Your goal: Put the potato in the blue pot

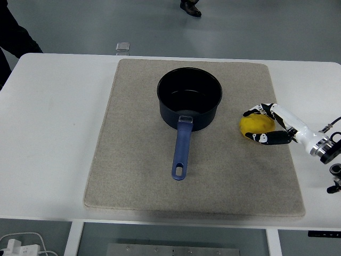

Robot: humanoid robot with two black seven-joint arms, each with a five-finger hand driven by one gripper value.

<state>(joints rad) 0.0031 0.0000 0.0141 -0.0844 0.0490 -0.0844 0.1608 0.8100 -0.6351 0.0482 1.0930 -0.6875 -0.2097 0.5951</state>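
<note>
One blue pot (189, 104) stands near the middle of the desk (53, 133) on a grey mat (133, 176), its handle toward the near edge. Toward the right edge, the right hand (269, 124) wraps its fingers (273, 138) around the yellow potato (256, 127), which lies on the mat.

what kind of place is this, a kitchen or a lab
Likely a lab or test room, not a kitchen: a plain white table on a bare grey floor, a mat with only a pot and potato, held by the robot's right hand.
</note>
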